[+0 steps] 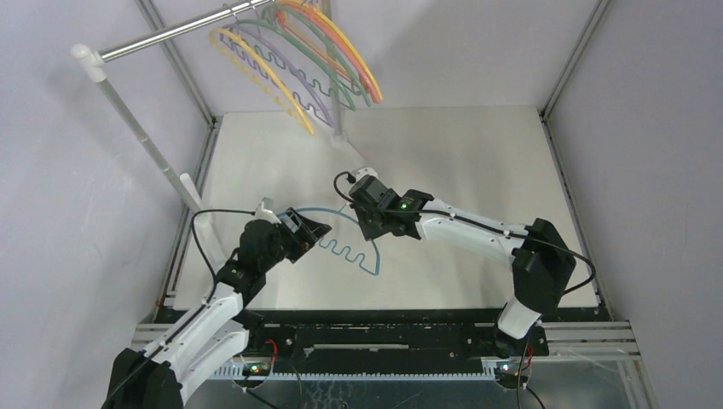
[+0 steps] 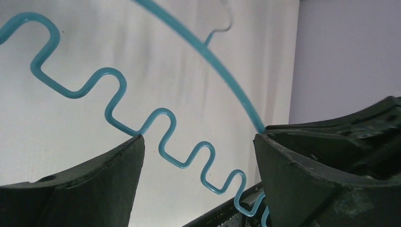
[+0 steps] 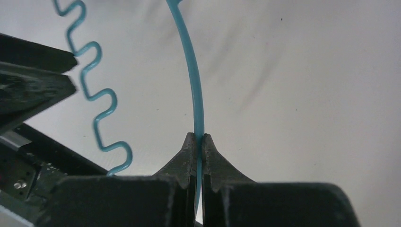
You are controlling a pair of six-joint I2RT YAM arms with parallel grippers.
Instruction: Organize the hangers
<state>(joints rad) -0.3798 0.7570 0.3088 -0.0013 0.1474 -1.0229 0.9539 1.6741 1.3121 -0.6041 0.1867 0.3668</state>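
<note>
A teal wavy-edged hanger (image 1: 345,254) is held over the white table between the two arms. My right gripper (image 1: 373,233) is shut on its smooth arched top, and the right wrist view shows the arch (image 3: 191,71) pinched between the fingertips of that gripper (image 3: 199,137). My left gripper (image 1: 317,228) is open at the hanger's left end. In the left wrist view the wavy bar (image 2: 163,113) runs through the gap of the gripper (image 2: 198,139), and the arch meets the right finger (image 2: 302,165). Several hangers, yellow (image 1: 264,72), purple (image 1: 294,85), green (image 1: 317,66) and orange (image 1: 345,47), hang on the rail.
The silver rail (image 1: 170,32) crosses the back left on white posts (image 1: 141,128). The white table top (image 1: 460,162) is framed by metal struts at the sides. A black rail (image 1: 384,336) with the arm bases runs along the near edge.
</note>
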